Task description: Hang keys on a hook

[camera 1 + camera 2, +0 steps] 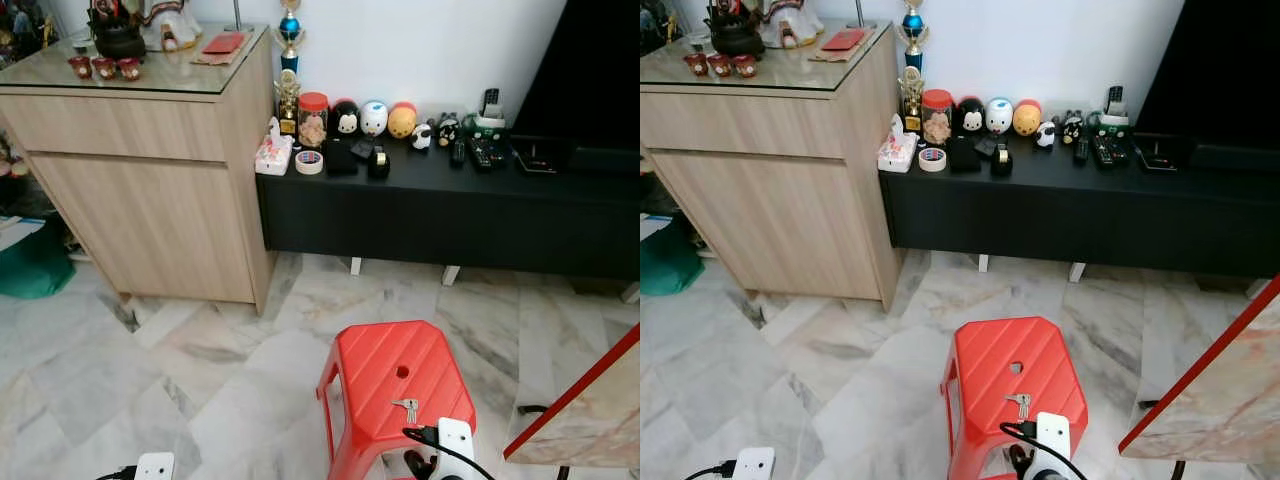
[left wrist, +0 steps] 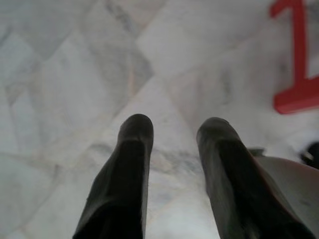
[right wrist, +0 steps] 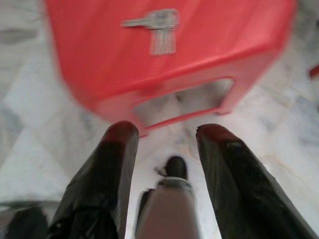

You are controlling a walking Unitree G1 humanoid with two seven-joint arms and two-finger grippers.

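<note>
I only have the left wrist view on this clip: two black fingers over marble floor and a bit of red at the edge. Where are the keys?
Observer: The keys lie on top of a red stool, near its front edge, beside the hole in the seat.
Operator: Is either gripper on them?
Observer: No. The right gripper is open and below the stool's edge, short of the keys.
Operator: What is beyond the stool?
Observer: A low black console with small toys and remotes, and a wooden cabinet to its left.
</note>
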